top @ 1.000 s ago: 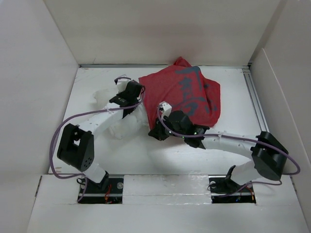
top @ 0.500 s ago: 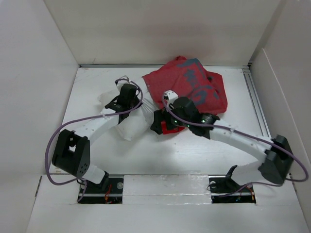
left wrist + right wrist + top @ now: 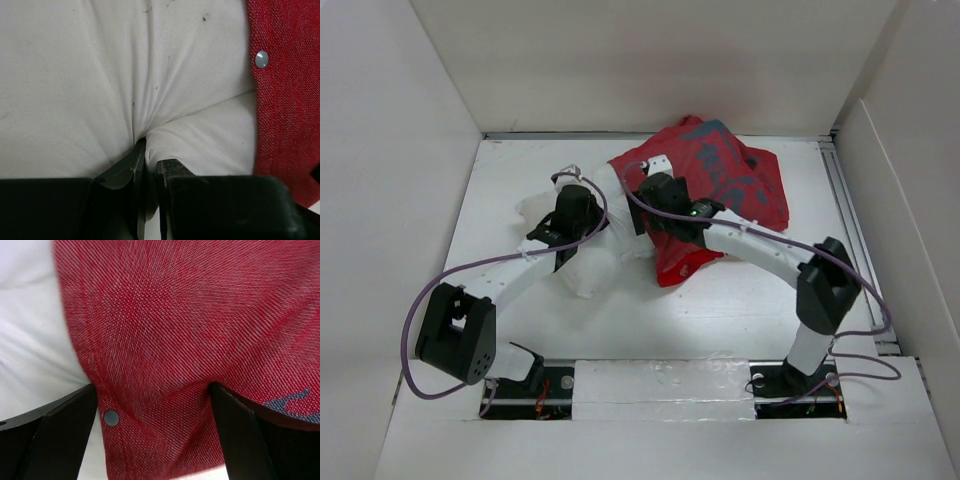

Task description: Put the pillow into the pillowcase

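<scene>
The white pillow (image 3: 585, 265) lies left of centre with its right end under the red pillowcase (image 3: 735, 190). My left gripper (image 3: 588, 200) is shut on a pinched fold of the pillow (image 3: 100, 75); the left gripper (image 3: 150, 155) sits just left of the pillowcase's hem (image 3: 285, 100), which carries a metal snap (image 3: 261, 59). My right gripper (image 3: 645, 205) is open over the pillowcase's edge. In the right wrist view the right gripper (image 3: 150, 395) has its fingers (image 3: 55, 435) wide apart with red pillowcase (image 3: 175, 315) cloth between them, ungripped. The pillow (image 3: 30, 340) shows at left.
White walls enclose the table on the left, back and right. A metal rail (image 3: 845, 220) runs along the right side. A loose corner of the red cloth (image 3: 680, 270) hangs toward the near side, beside the right arm's forearm (image 3: 760, 245).
My right gripper opened, let go of the red cloth, and swung from the near side up toward the back. The left gripper drifted slightly right and nearer, still holding the pillow.
</scene>
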You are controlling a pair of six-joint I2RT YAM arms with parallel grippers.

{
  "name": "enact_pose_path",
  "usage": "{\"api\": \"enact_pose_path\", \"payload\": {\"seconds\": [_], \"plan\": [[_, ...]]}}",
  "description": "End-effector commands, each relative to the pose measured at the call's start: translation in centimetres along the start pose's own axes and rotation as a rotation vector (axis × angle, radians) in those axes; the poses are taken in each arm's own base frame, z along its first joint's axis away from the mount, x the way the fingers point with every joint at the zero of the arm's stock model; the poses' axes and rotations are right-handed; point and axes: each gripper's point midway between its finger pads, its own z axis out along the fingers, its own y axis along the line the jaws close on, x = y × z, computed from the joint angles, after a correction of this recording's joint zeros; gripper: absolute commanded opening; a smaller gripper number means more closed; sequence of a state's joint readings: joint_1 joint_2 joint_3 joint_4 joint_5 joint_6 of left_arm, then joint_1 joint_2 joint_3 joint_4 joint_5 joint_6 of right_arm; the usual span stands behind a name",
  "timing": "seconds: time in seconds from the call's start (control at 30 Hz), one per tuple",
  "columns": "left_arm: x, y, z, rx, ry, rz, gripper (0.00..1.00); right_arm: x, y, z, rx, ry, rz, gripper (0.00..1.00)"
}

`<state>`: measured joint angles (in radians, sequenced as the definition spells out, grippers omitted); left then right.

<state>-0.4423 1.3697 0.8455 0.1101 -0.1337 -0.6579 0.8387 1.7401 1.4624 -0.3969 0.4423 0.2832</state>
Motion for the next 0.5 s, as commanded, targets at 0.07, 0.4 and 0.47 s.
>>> {"api": "enact_pose_path", "payload": {"seconds": [0.07, 0.4, 0.47], "plan": [[-0.6, -0.9, -0.6, 0.033, 0.001, 0.008, 0.00, -0.8, -1.2, 0.4, 0.089, -0.008, -0.042, 0.89], [-0.4, -1.5, -0.4, 0.064, 0.015, 0.016, 0.00, -3.2, 1.6, -1.6, 0.025, -0.066, -0.058, 0.23], [-0.5, -2.0, -0.5, 0.091, 0.012, 0.013, 0.00, -3.7, 2.2, -2.3, 0.002, -0.080, -0.083, 0.19]]}}
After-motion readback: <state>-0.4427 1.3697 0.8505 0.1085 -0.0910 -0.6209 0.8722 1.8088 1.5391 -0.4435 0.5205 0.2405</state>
